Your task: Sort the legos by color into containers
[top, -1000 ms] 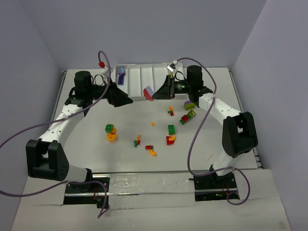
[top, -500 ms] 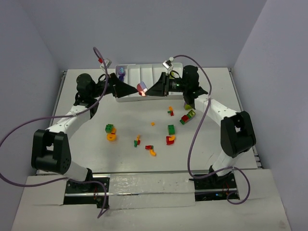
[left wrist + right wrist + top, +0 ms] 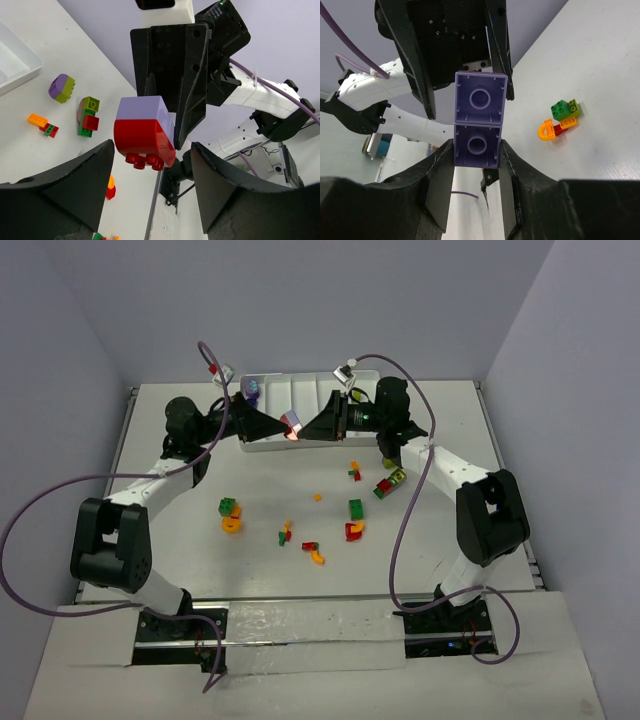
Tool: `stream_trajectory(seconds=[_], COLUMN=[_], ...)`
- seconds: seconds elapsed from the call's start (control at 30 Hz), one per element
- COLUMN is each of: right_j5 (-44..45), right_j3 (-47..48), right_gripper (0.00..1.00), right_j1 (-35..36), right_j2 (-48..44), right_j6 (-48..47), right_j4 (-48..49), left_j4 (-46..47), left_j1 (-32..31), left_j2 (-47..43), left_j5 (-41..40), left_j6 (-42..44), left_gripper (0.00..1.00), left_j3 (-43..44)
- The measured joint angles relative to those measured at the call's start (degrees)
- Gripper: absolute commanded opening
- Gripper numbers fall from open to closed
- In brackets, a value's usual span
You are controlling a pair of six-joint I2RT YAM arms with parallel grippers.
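Note:
My right gripper (image 3: 312,424) is shut on a purple-and-red lego piece (image 3: 292,425) and holds it in the air over the front rim of the white tray (image 3: 310,390). In the right wrist view the gripper (image 3: 477,150) clamps the piece's hollow purple underside (image 3: 479,120). My left gripper (image 3: 272,425) faces it, open. In the left wrist view the piece (image 3: 145,135) hangs at the gap of the left gripper (image 3: 152,146), touching neither finger. A purple lego (image 3: 252,392) lies in the tray's left compartment. Several legos lie loose on the table, among them a green one (image 3: 356,508).
An orange-and-green cluster (image 3: 230,512) lies left of centre and a red-yellow pair (image 3: 353,531) right of centre. A lime-and-red group (image 3: 390,482) lies under the right forearm. Small pieces (image 3: 312,552) lie nearer the arm bases. Purple cables loop beside both arms.
Both grippers rose and closed in on each other over the tray's front rim. The right one carried the purple-and-red piece leftward. In the last half second they barely moved.

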Motion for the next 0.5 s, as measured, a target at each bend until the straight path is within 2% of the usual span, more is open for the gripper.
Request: stream_trajectory(seconds=[0.27,0.47,0.5], right_j5=[-0.08,-0.11,-0.1], right_j3=[0.01,0.02,0.02], right_gripper=[0.0,0.0,0.0], right_j1=[0.02,0.02,0.01], right_j2=[0.0,0.0,0.01], right_j6=[0.53,0.02,-0.15], right_j4=[1.39,1.53,1.47], left_j4=[1.44,2.48,2.53], left_j1=[-0.09,-0.07,-0.07], left_j2=[0.15,1.1,1.18], left_j5=[-0.11,-0.34,-0.34], left_j6=[-1.15,-2.27,-2.62], left_gripper=[0.56,0.39,0.34], left_j3=[-0.4,-0.4,-0.39])
